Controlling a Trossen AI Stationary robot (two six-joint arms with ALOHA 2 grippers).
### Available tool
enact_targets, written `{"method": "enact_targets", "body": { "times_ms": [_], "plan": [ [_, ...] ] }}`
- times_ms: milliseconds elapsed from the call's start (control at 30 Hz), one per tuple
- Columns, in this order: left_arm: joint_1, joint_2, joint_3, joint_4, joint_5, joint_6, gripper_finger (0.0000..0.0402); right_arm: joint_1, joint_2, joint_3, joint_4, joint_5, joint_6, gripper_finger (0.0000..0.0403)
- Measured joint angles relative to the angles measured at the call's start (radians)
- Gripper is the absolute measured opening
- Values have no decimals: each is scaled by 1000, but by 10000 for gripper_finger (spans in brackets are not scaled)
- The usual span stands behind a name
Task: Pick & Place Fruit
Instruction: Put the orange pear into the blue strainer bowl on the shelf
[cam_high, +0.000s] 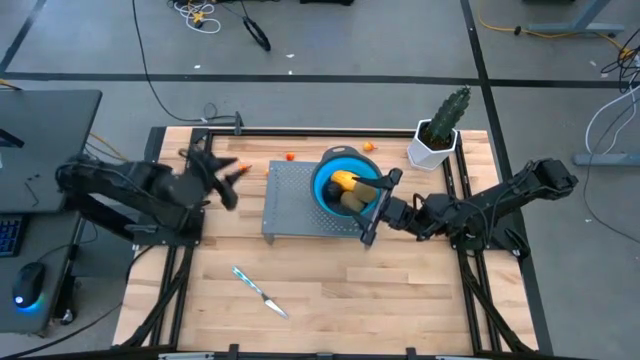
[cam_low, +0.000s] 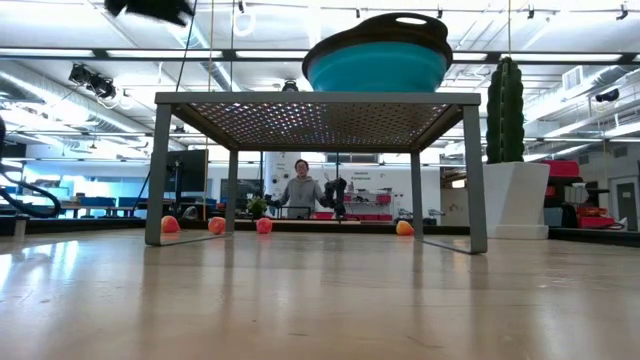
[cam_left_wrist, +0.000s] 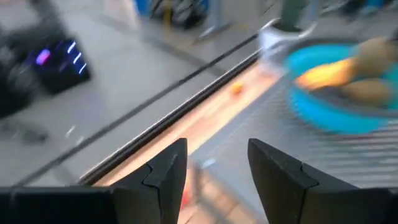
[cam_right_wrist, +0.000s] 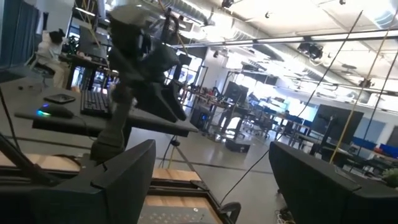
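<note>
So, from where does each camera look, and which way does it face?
High: above the table, facing straight down; shows both arms, left gripper beside the rack, right gripper at the bowl.
Low: at table-top height, facing level under the rack into the room; only a dark arm part at the top edge.
Left wrist: on the left arm, facing past its open fingers towards the bowl and fruit.
Right wrist: on the right arm, facing past its open fingers towards the left arm.
Shared: high, low and left wrist all show the bowl.

Left gripper (cam_high: 222, 172) hovers at the table's left side, fingers (cam_left_wrist: 168, 171) parted, nothing between them. Right gripper (cam_high: 380, 205) reaches in from the right, fingers (cam_right_wrist: 314, 180) spread wide.
</note>
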Motion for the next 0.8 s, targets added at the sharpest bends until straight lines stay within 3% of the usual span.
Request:
{"method": "enact_targets", "body": {
  "times_ms": [133, 267, 600, 800],
  "plan": [
    [143, -2, -1, -175, 112, -99, 179, -6, 0, 0, 0, 1, 0, 325],
    [230, 22, -65, -183, 196, -97, 185, -7, 0, 0, 0, 0, 0, 325],
    [522, 31, -301, 8, 491, 119, 239, -7, 0, 0, -9, 1, 0, 325],
    [656, 40, -412, 179, 596, 194, 264, -7, 0, 0, -10, 1, 0, 325]
  ]
}}
